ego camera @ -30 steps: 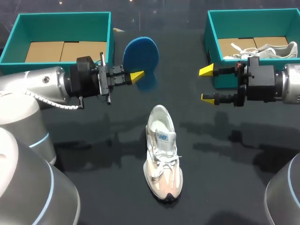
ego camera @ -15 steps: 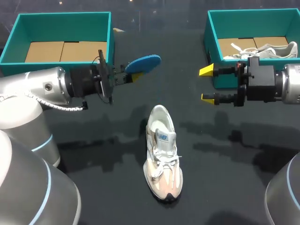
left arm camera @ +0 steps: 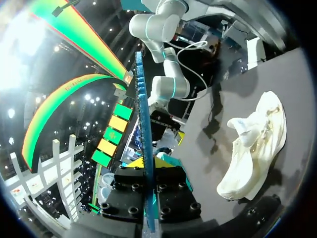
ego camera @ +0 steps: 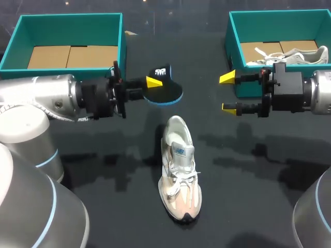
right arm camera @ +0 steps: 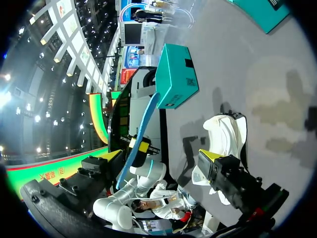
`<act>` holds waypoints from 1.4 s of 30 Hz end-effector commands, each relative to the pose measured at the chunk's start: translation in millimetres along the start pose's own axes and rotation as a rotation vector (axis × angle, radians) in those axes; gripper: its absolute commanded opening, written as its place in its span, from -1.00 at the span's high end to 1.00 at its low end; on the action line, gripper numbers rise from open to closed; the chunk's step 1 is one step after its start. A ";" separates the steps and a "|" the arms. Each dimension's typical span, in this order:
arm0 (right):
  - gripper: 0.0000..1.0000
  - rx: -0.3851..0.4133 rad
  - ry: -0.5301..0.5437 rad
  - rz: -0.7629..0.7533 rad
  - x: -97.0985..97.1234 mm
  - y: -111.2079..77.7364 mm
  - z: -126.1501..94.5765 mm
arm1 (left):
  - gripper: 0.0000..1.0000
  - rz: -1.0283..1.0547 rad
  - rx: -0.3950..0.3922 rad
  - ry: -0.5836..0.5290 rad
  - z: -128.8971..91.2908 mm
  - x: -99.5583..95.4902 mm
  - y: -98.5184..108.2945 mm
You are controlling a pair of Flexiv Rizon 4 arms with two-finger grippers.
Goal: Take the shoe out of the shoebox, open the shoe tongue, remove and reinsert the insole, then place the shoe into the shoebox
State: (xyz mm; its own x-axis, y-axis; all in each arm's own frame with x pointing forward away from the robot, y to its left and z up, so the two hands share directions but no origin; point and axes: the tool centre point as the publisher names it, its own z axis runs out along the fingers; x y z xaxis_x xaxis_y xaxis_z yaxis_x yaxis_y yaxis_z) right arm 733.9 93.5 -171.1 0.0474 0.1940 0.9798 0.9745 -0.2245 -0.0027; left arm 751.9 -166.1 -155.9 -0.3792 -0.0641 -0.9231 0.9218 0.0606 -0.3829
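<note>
Left claw (ego camera: 153, 81) clamping insole (ego camera: 165, 93), white print on its face, shoe (ego camera: 179, 165) nearby

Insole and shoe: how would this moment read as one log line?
left gripper: shut on insole, out of shoe | right gripper: open, empty | shoe: upright on table, untouched

The head view looks down from above and behind on the dark table (ego camera: 258, 181), with both arms in frame. The left wrist view looks along the left gripper (left arm camera: 147, 161), close on the thin blue foam insole (left arm camera: 143, 119) edge-on between its fingers, the white and beige mesh sneaker (left arm camera: 257, 144) beside it. The right wrist view faces past the right gripper (right arm camera: 161, 154) across the table. All three share sneaker and insole.
</note>
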 end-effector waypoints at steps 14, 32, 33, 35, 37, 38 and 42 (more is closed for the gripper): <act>-1.00 0.036 0.032 -0.021 6.4 -4.2 12.9 | 1.00 0.438 -0.025 0.030 10.9 6.0 6.4; -1.00 0.076 0.058 0.017 10.5 -8.4 26.3 | 1.00 0.464 -0.043 0.018 17.3 3.7 14.2; -1.00 0.076 0.058 0.017 10.5 -8.4 26.3 | 1.00 0.464 -0.043 0.018 17.3 3.7 14.2; -1.00 0.076 0.058 0.017 10.5 -8.4 26.3 | 1.00 0.464 -0.043 0.018 17.3 3.7 14.2; -1.00 0.086 0.055 0.004 14.0 -7.9 31.3 | 1.00 0.474 -0.031 0.016 18.3 4.2 15.4; -1.00 0.086 0.056 -0.013 15.1 -9.3 35.2 | 1.00 0.483 -0.028 0.014 19.8 5.2 17.2; -1.00 0.107 0.064 -0.063 16.7 -13.7 47.5 | 1.00 0.517 -0.012 0.008 24.4 5.6 24.1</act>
State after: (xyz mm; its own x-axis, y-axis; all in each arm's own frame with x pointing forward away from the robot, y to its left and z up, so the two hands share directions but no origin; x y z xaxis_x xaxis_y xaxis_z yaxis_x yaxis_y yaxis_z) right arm 726.3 133.6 -160.8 -0.0231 0.1447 0.9892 0.9925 -0.1156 0.0401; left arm 766.7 -183.5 -164.9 0.1116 -0.0047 -0.9937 0.9876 0.1113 0.1103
